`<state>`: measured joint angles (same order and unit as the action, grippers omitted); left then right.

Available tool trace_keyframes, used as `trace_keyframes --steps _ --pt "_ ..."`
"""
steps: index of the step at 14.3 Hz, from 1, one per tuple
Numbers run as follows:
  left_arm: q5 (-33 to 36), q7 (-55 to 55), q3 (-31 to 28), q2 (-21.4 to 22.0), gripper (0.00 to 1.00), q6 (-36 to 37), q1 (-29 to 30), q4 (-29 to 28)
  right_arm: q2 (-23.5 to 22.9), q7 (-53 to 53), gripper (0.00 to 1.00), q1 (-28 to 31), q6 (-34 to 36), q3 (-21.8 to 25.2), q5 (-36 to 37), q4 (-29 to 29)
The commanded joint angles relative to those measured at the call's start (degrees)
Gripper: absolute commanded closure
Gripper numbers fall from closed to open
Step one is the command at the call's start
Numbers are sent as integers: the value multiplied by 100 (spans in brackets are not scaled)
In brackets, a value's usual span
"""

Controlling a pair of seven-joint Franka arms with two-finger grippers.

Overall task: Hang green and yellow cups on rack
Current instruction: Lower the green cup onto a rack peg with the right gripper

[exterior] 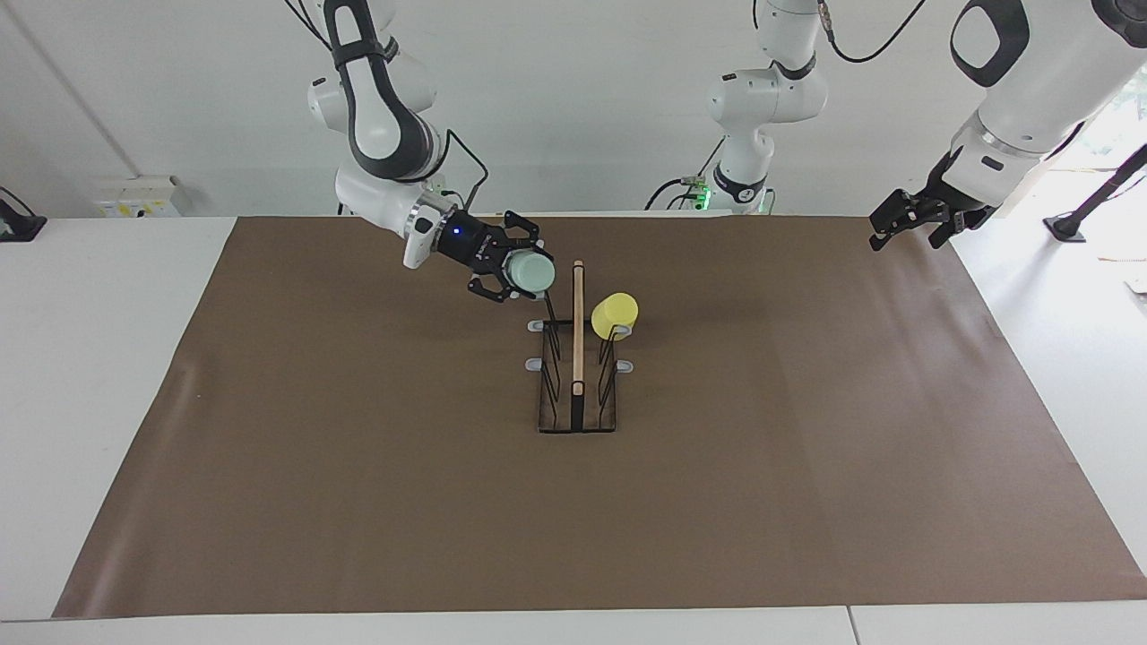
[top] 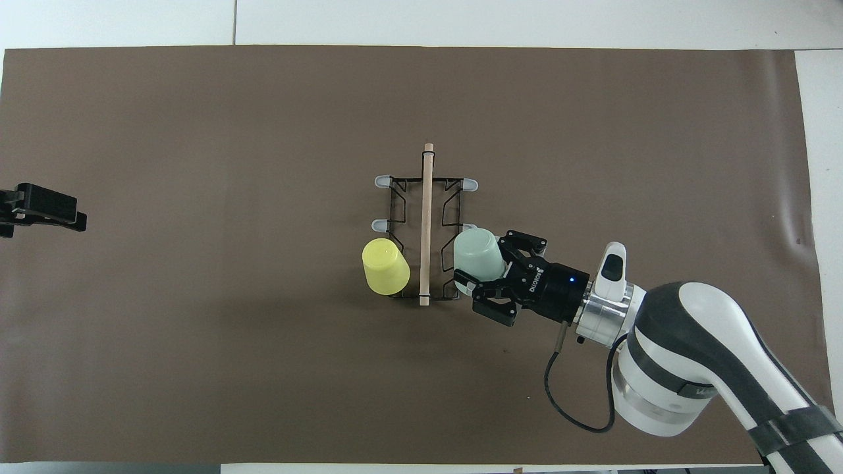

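Observation:
The black wire rack (exterior: 578,394) with a wooden top bar stands mid-table; it also shows in the overhead view (top: 425,197). The yellow cup (exterior: 615,313) hangs upside down on a prong on the left arm's side, at the end nearest the robots, and shows in the overhead view (top: 384,265). My right gripper (exterior: 518,270) is shut on the mint green cup (exterior: 530,272), held tilted against the rack's prong nearest the robots on the right arm's side; that prong is hidden by the cup (top: 479,253). My left gripper (exterior: 905,226) waits, open and empty, over the mat's edge.
A brown mat (exterior: 358,466) covers the table. Two bare grey-tipped prongs (exterior: 534,364) show on the right arm's side of the rack. A third robot base (exterior: 744,179) stands at the table's edge, nearer to the robots than the rack.

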<state>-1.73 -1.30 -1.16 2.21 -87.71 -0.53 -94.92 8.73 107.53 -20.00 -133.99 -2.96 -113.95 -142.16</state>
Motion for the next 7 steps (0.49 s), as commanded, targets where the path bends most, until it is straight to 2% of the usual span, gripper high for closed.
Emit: trace_keyframes --steps 1,7 --pt "137 -20 2 43 0 18 -27 -44 -82 163 100 5 -92 -20 -224 92" --pt "146 165 10 61 0 -351 -35 -149 -381 312 100 -4 -83 -29 -251 277"
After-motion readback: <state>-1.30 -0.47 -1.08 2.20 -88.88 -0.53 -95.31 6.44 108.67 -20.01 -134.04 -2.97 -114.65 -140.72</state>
